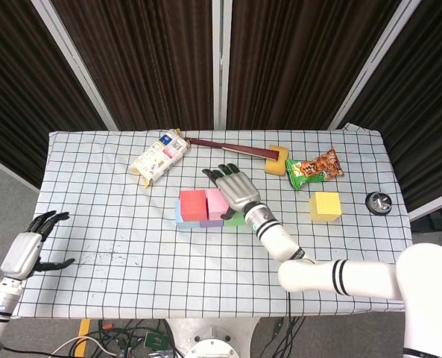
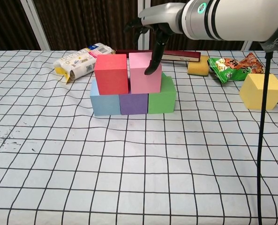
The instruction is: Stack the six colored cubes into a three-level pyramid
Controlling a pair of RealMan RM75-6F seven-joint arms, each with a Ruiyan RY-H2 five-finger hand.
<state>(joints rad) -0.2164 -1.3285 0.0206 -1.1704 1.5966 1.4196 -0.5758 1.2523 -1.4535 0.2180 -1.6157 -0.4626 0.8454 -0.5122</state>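
A light blue cube (image 2: pixel 105 101), a purple cube (image 2: pixel 133 103) and a green cube (image 2: pixel 162 97) stand in a row on the checked cloth. On top of them sit a red cube (image 2: pixel 111 74) and a pink cube (image 2: pixel 142 76), side by side. The yellow cube (image 2: pixel 261 91) stands alone to the right, also seen as the yellow cube (image 1: pixel 325 206) in the head view. My right hand (image 2: pixel 154 29) hovers over the pink cube (image 1: pixel 215 201) with fingers spread, the thumb tip hanging in front of its near side. My left hand (image 1: pixel 30 246) is off the table's front left corner, fingers apart and holding nothing.
A white and yellow packet (image 1: pixel 157 158) lies behind the stack on the left. A brown stick with a yellow sponge (image 1: pixel 278 159), a green and orange snack bag (image 1: pixel 315 168) and a small black round object (image 1: pixel 378 202) lie at the back right.
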